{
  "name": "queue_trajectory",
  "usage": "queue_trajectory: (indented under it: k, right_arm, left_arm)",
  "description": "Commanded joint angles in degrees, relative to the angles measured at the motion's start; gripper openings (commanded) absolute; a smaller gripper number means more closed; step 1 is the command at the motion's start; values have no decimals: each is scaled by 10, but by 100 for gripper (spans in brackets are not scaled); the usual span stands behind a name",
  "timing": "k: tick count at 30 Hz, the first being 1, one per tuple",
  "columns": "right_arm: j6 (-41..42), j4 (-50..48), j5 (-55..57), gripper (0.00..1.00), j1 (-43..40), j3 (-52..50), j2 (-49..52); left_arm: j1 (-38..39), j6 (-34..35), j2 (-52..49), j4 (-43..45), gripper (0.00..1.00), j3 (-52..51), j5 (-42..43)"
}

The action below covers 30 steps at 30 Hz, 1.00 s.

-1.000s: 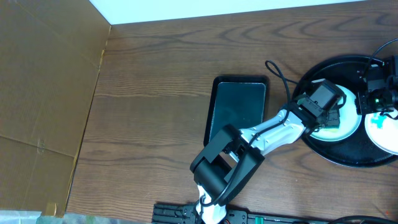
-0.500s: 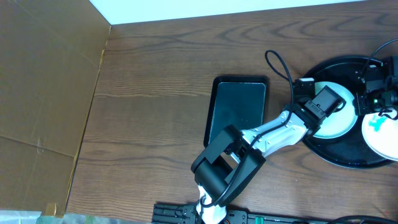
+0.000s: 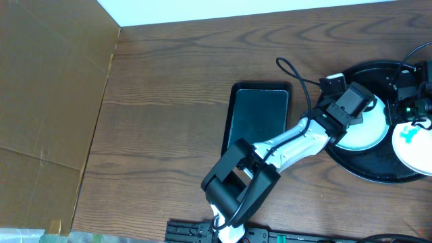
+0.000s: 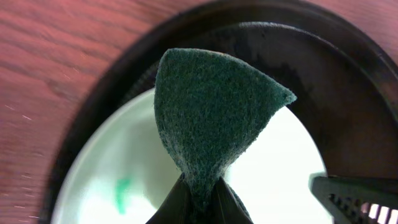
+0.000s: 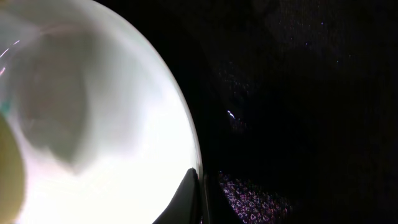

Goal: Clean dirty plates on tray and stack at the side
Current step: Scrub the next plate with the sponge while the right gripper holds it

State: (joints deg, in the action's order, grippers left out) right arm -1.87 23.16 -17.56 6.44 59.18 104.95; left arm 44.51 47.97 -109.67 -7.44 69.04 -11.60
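My left gripper (image 4: 199, 200) is shut on a dark green sponge (image 4: 211, 118), which fans out above a white plate (image 4: 280, 168). That plate has a small teal smear (image 4: 123, 190) and lies in the round black tray (image 4: 348, 81). From overhead the left gripper (image 3: 351, 104) hangs over the far left edge of this plate (image 3: 364, 135). My right gripper (image 5: 200, 202) is shut on the plate's rim (image 5: 186, 143), one finger on top. A second plate (image 3: 413, 148) with a teal smear lies at the tray's right.
A rectangular black tray (image 3: 258, 118) lies left of the round tray (image 3: 368, 170). A black cable (image 3: 300, 77) loops between them. A brown cardboard wall (image 3: 47, 101) fills the left side. The right arm's body (image 3: 408, 91) sits over the round tray's far right.
The left gripper has kept the sponge near the plate's far left edge. The right gripper has stayed on the rim.
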Motion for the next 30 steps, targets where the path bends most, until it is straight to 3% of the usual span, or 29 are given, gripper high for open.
queue_trajectory:
  k: [1, 6, 12, 15, 22, 30]
  right_arm:
    - [6, 0, 6, 1, 0, -2, 3]
    - [6, 0, 6, 1, 0, -2, 3]
    - [6, 0, 6, 1, 0, -2, 3]
    - [6, 0, 6, 1, 0, -2, 3]
    - [6, 0, 6, 1, 0, -2, 3]
    - [6, 0, 6, 1, 0, -2, 3]
  left_arm:
    - [-1, 43, -33, 3, 7, 14, 24]
    - [-1, 38, -73, 3, 7, 14, 30]
    - [-5, -40, -84, -15, 7, 14, -2]
    - [-6, -100, -80, -43, 7, 14, -53]
    - [-6, -149, -58, -87, 7, 15, -172]
    - [-6, -154, 1, -61, 7, 15, -183]
